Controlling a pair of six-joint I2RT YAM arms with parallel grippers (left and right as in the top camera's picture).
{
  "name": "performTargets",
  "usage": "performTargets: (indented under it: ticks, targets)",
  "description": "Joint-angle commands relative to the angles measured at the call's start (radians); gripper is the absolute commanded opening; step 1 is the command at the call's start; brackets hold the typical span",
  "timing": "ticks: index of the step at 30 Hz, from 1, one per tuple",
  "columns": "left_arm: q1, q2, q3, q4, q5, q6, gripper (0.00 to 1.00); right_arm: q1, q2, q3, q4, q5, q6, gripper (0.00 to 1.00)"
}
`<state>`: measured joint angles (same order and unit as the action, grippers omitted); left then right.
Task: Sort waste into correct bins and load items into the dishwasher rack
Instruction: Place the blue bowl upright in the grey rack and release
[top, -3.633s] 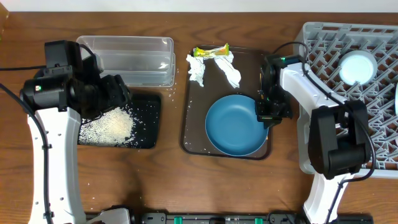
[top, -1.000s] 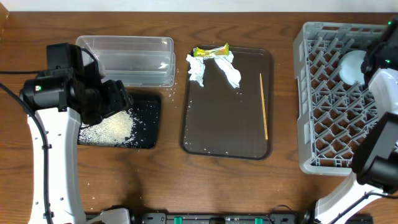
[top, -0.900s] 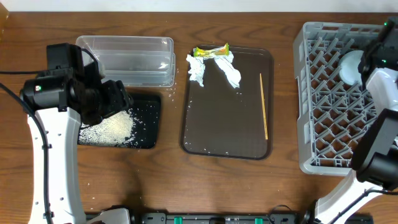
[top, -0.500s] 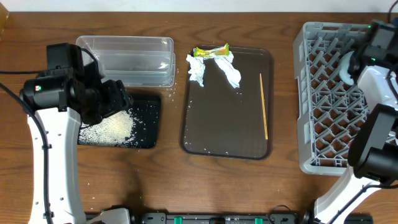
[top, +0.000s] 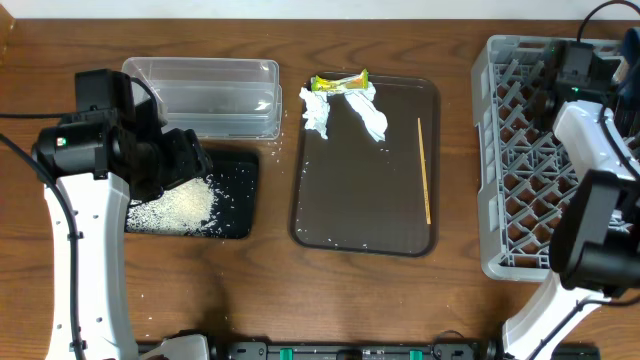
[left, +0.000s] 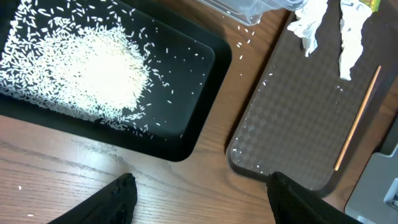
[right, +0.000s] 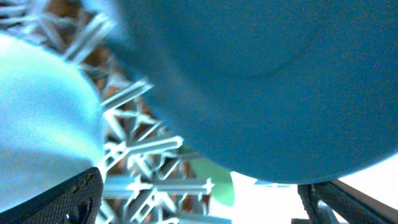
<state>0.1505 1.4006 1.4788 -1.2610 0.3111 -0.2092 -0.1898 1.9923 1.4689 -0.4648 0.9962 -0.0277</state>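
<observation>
Left hand (left: 205, 202) hangs spread and empty over rice (left: 93, 68) in the black tray (left: 180, 124). Tissues (top: 318, 110), wrapper (top: 340, 81) and stick (top: 424, 170) lie unsorted on the brown tray (top: 360, 215). Right hand (right: 214, 199), seemingly released, is at the rack (top: 520, 200) by the blue dish (right: 267, 81).

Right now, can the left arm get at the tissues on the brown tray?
Probably yes: the left gripper is open and empty, the tissues lie uncovered; only the clear tub stands near its path.

White rice (top: 178, 205) lies heaped in black tray (top: 243, 168).
</observation>
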Motion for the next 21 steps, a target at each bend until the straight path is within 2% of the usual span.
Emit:
performTargets:
  ticks: [1, 4, 8, 10, 11, 13, 14, 16, 21]
  targets:
    - [0.005, -0.002, -0.001, -0.006, -0.010, 0.005, 0.70, 0.014, -0.123, 0.003, -0.043, -0.311, 0.034, 0.99]
    - [0.005, -0.002, -0.001, -0.006, -0.010, 0.005, 0.70, 0.030, -0.190, 0.003, -0.119, -0.639, 0.034, 0.96]
    - [0.005, -0.002, -0.001, -0.006, -0.010, 0.005, 0.70, 0.058, -0.243, 0.003, -0.210, -1.018, 0.070, 0.84]
    - [0.005, -0.002, -0.001, -0.006, -0.011, 0.005, 0.70, 0.081, -0.248, 0.003, -0.260, -1.128, 0.117, 0.77]
    - [0.005, -0.002, -0.001, -0.006, -0.011, 0.005, 0.70, 0.096, -0.248, 0.003, -0.288, -1.171, 0.129, 0.70]
    - [0.005, -0.002, -0.001, -0.006, -0.011, 0.005, 0.70, 0.130, -0.245, 0.003, -0.354, -1.213, 0.129, 0.46]
    - [0.005, -0.002, -0.001, -0.006, -0.011, 0.005, 0.70, 0.145, -0.243, 0.003, -0.383, -1.214, 0.140, 0.42]
    - [0.005, -0.002, -0.001, -0.006, -0.011, 0.005, 0.70, 0.177, -0.242, 0.003, -0.443, -1.210, 0.147, 0.40]
    - [0.005, -0.002, -0.001, -0.006, -0.011, 0.006, 0.70, 0.249, -0.241, 0.003, -0.571, -1.202, 0.147, 0.47]
